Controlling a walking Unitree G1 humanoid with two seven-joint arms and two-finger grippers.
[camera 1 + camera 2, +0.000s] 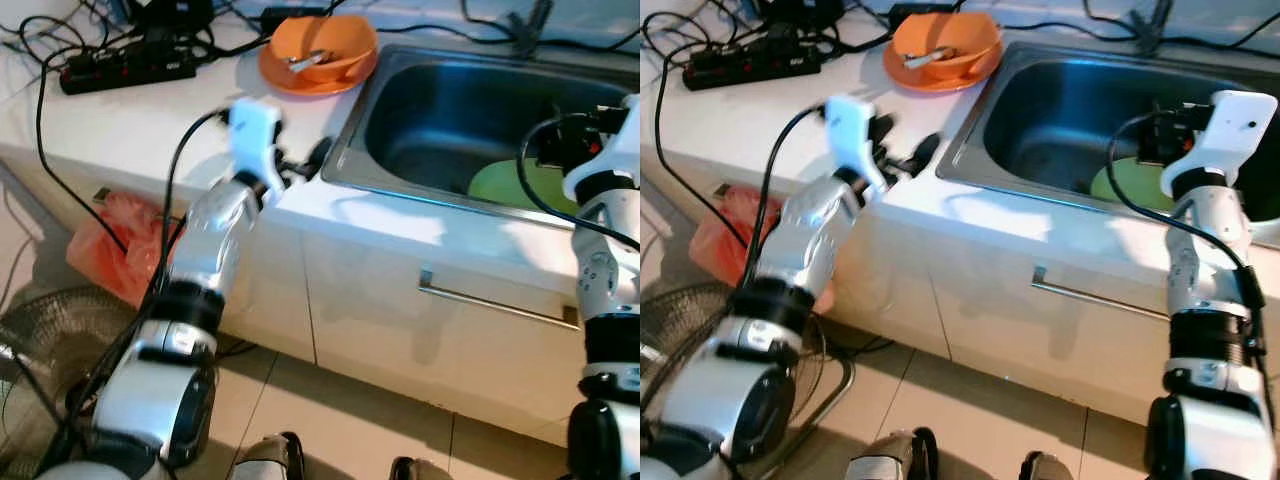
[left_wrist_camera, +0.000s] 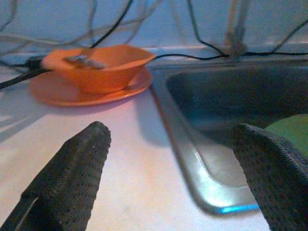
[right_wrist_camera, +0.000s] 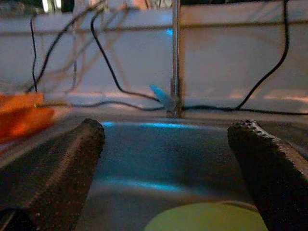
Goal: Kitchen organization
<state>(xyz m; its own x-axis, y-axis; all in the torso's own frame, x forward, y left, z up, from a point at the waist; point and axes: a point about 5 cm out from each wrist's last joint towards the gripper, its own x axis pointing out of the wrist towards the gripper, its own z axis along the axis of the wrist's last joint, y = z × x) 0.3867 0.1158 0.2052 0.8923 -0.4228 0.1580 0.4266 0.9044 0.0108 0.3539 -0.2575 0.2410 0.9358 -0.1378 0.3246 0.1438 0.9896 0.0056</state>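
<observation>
Over the white countertop [image 1: 150,120], just short of the sink's near corner, the left gripper [image 2: 180,159] hovers with its two black fingers [image 2: 72,173] spread wide and nothing between them. Straight ahead of those fingers sits an orange bowl [image 1: 322,45] on an orange plate [image 1: 300,78], with what looks like cutlery [image 1: 305,60] lying inside the bowl, too blurred to name. Off to that gripper's right the stainless steel sink [image 1: 400,100] drops away, and a green plate [image 1: 505,185] lies flat on its floor.

Over on the other side, the right gripper [image 3: 168,163] is poised at the sink's front edge, fingers wide apart and empty, the green plate just below and ahead of them. Beyond it a thin metal upright [image 3: 176,57] stands at the back rim, with black cables [image 3: 110,67] trailing along the wall.

Far beyond the left gripper, a black power strip [image 1: 125,68] rests on the counter; no lettering readable on it or anywhere else. Below the counter, a cabinet drawer with a metal handle [image 1: 495,300], and a red plastic bag [image 1: 120,245] hanging from another handle.
</observation>
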